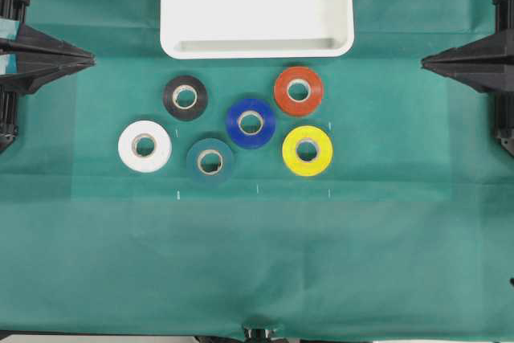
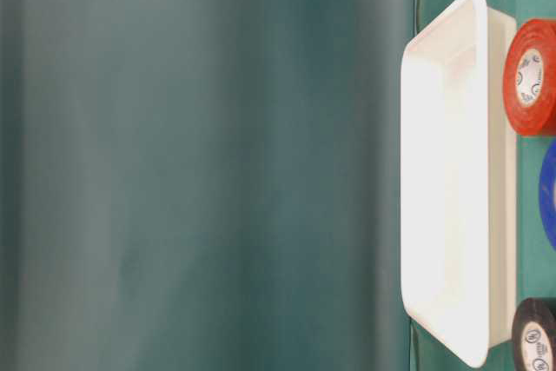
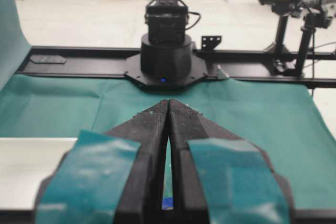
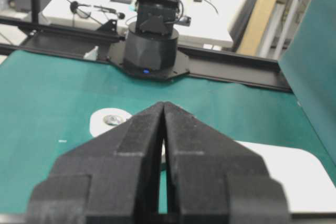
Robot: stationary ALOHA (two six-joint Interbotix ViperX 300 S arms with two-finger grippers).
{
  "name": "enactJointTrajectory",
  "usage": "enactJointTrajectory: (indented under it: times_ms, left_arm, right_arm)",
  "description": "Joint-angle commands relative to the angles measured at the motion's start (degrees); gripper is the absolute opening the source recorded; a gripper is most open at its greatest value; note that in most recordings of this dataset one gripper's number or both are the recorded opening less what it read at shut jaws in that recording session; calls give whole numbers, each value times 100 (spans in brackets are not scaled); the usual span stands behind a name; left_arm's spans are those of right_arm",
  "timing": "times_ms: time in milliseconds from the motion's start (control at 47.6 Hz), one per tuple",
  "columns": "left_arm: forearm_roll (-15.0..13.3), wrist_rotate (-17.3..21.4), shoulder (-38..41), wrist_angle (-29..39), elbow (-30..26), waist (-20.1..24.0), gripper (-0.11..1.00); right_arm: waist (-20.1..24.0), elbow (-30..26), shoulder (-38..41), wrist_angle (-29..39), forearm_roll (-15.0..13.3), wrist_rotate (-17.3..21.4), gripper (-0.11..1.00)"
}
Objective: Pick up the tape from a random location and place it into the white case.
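Note:
The royal-blue tape point(image 1: 250, 123) lies flat on the green cloth, in the middle of a cluster of rolls; its edge point(image 2: 548, 195) shows at the right border of the table-level view. The white case point(image 1: 257, 7) stands at the back centre with nothing in it, and its rim point(image 2: 452, 180) fills the right of the table-level view. My left gripper point(image 1: 90, 59) rests at the left edge, shut and holding nothing, fingertips together point(image 3: 169, 103). At the right edge my right gripper point(image 1: 426, 59) is shut with nothing in it point(image 4: 164, 106). Both are well away from the tape.
Around the blue tape lie a black roll point(image 1: 185, 97), an orange roll point(image 1: 299, 91), a yellow roll point(image 1: 307, 150), a dark teal roll point(image 1: 210, 161) and a white roll point(image 1: 144, 146). The white roll point(image 4: 109, 120) shows past my right fingers. Green cloth covers the table.

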Motion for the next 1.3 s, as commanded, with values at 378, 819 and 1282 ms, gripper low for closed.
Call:
enactJointTrajectory:
  times_ms: [378,819,1282]
  left_arm:
    - [-9,0,35,149,-70,-9,2]
    - [-26,0,26,202,-79,-9,2]
    - [-35,-62,97,237,-70,-35,98]
  right_arm:
    - [9,-316,132,290,26,97,0]
    - [0,-316,132,325,18,105,0]
    - [9,-308,132,378,9,97,0]
